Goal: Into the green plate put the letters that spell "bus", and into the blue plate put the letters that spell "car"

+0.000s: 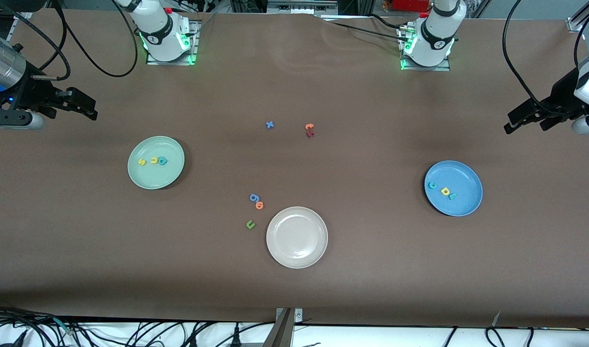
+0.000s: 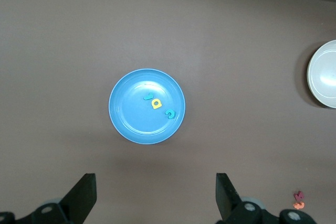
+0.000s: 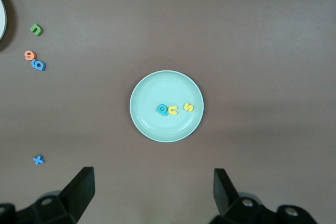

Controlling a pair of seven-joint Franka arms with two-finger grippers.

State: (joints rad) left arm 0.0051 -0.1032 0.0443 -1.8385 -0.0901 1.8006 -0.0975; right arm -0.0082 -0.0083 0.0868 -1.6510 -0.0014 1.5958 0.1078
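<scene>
teal b (image 1: 163,161), yellow u (image 1: 154,160) and yellow s (image 1: 141,162) in the green plate (image 1: 150,180), teal c (image 1: 432,185), yellow a (image 1: 445,192) and teal r (image 1: 452,195) in the blue plate (image 1: 463,205), left gripper (image 1: 520,121) and right gripper (image 1: 85,107) wide open, empty, up at the table's ends

Yellow s (image 1: 141,162) in green plate (image 1: 171,147), both tools apart.

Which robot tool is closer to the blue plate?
Left. The left tool hangs open up at its own end of the table by the blue plate; the right tool hangs open at the other end, by the green plate.
</scene>
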